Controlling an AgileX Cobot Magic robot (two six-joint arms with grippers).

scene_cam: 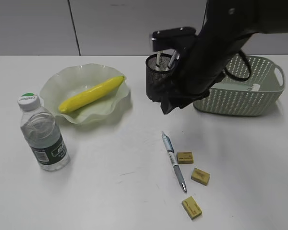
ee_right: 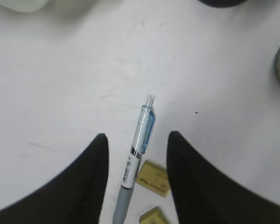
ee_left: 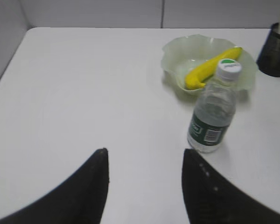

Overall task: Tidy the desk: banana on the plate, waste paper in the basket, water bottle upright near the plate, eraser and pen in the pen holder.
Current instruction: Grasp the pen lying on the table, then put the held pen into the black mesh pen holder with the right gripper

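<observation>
The banana [scene_cam: 91, 93] lies on the ruffled pale-green plate [scene_cam: 53, 84]. The water bottle [scene_cam: 43, 136] stands upright just in front of the plate. A pen [scene_cam: 174, 162] lies on the desk [scene_cam: 110, 191] with three yellow erasers [scene_cam: 185, 157] to its right. The black mesh pen holder [scene_cam: 156, 79] holds some pens and stands behind my right arm. My right gripper [scene_cam: 167, 106] hangs open above the desk, with the pen [ee_right: 142, 126] and two erasers [ee_right: 153, 177] below its fingers [ee_right: 137, 134]. My left gripper [ee_left: 144, 150] is open and empty over bare desk, left of the bottle [ee_left: 214, 109].
The pale green basket [scene_cam: 240, 100] stands at the back right, next to the pen holder. A whitish bit shows inside it; I cannot tell what it is. The left wrist view also shows the plate [ee_left: 172, 51], the banana [ee_left: 210, 70] and the pen holder [ee_left: 275, 49].
</observation>
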